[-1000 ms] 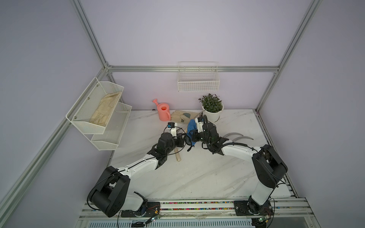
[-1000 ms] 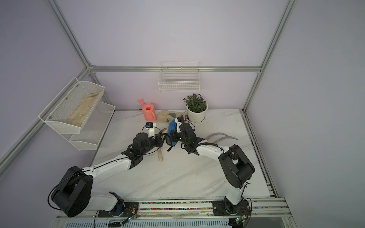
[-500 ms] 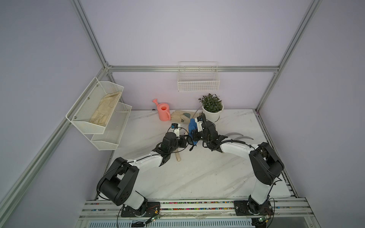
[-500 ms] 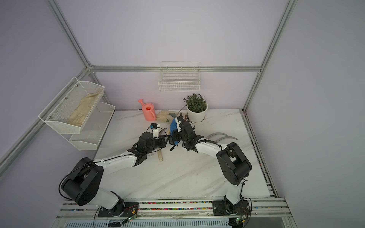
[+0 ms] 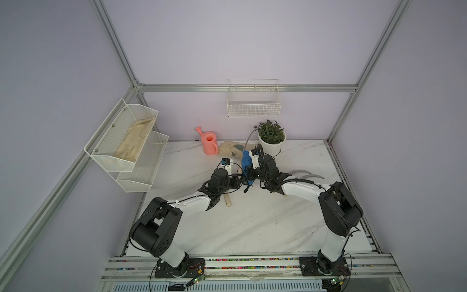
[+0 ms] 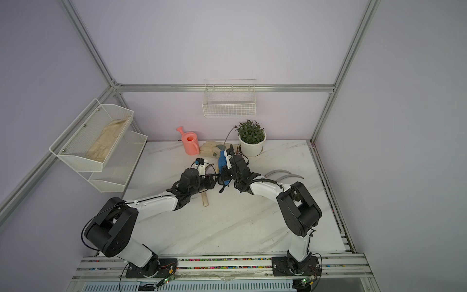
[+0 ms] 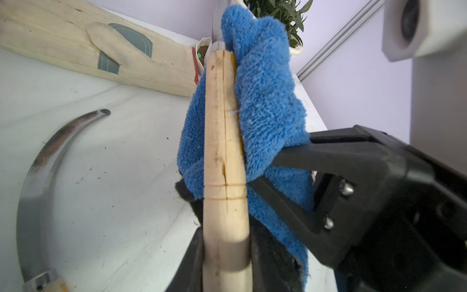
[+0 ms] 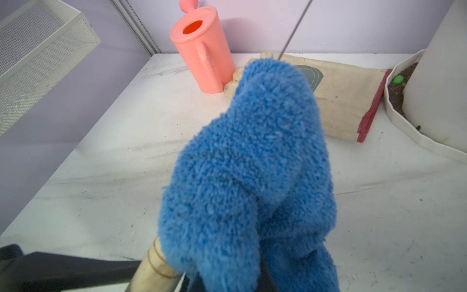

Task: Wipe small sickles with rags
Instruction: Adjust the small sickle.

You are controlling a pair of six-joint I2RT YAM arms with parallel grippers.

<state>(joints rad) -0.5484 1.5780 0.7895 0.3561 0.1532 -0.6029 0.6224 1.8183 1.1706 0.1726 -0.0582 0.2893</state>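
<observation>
While both arms are meeting over the middle of the marble table, here's what I'm seeing from my end. The left gripper is clenched on the butt end of the held sickle, right on its pale wooden handle. The blade end points up and away toward the back wall.

The right gripper is pinched tight on the blue rag. The rag is bunched against the upper part of that handle, wrapping round its far side and covering the spot where the blade starts. From the right wrist cam the rag fills most of the view, and only a thin sliver of blade pokes out above it. I honestly can't tell if those jaws squeeze the sickle through the cloth or just the cloth.

The other sickles are lying flat on the table. A second sickle sits partly under the left forearm, and its curved blade shows in the left wrist view. Two more sickles lie side by side just past the right arm, with only the blades showing.

Along the back wall there's a pink watering can, beige gloves just beside it, and a potted plant.
</observation>
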